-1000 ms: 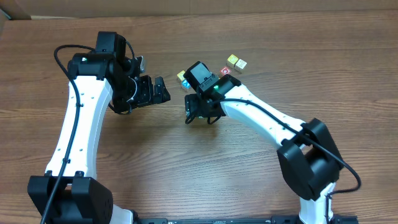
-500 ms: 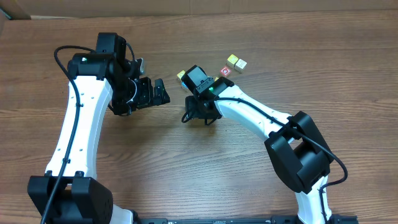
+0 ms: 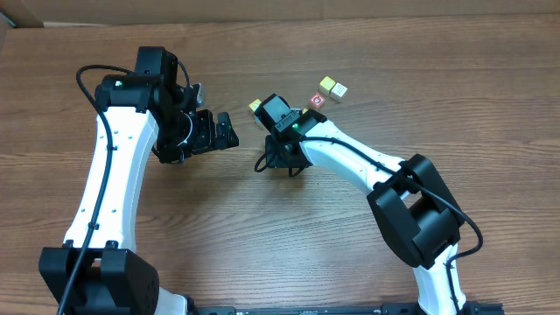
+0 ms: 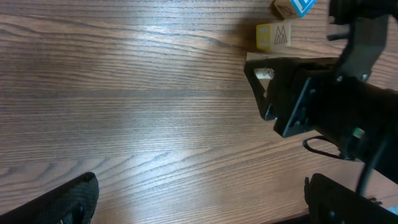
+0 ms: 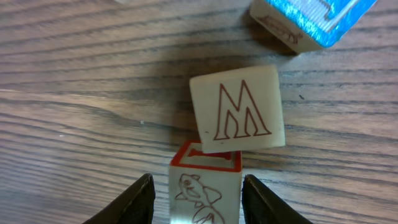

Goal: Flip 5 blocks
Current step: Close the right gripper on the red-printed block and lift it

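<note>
In the right wrist view my right gripper (image 5: 200,202) is open and straddles a block (image 5: 205,186) that has a red-framed top and a red animal drawing. A narrow gap shows on each side of it. Just beyond lies a pale block with a red M (image 5: 236,109), and a blue block (image 5: 317,18) sits at the top right. From overhead the right wrist (image 3: 280,112) hides its own fingertips, right next to a yellow block (image 3: 255,106). My left gripper (image 3: 223,131) is open and holds nothing; in its own view the yellow M block (image 4: 273,36) lies ahead.
A red-and-white block (image 3: 317,101) and a touching pair of pale blocks (image 3: 332,87) lie behind the right arm. The two grippers are close together mid-table. The table's far edge (image 3: 280,24) runs along the top.
The right wrist has moved down a little toward the table. The left arm has not moved.
</note>
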